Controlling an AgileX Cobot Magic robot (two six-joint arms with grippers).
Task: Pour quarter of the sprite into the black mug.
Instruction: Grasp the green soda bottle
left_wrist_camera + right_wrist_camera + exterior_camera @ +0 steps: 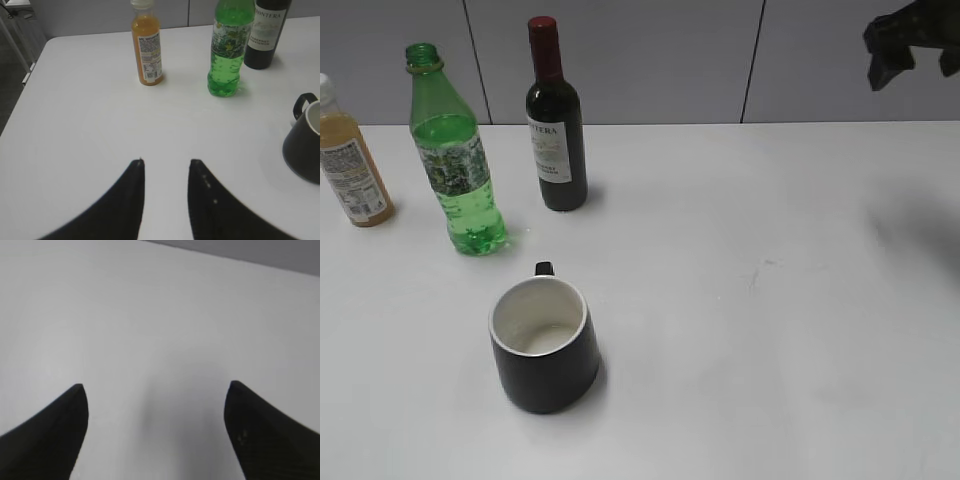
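The green bottle (455, 160) is stood upright, uncapped, at eleven o'clock from the black mug (544, 345), well apart. The left gripper (166, 162) is seen with fingers parted narrowly above bare table (770, 330), nothing held. The right gripper (155, 387) is spread wide, empty, raised at two o'clock.

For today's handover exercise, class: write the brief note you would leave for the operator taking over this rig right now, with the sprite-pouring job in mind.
Left gripper: open, empty, above bare table, short of the bottles.
Right gripper: open wide, empty, raised at the far right, away from everything.
Sprite: upright, uncapped, between the orange juice bottle and the wine bottle, untouched.
Black mug: upright in front of the sprite, handle toward the bottles; its inside looks empty.
Done: nothing yet.
Left: grasp the sprite, tip it over the mug, pour a quarter, set it back.
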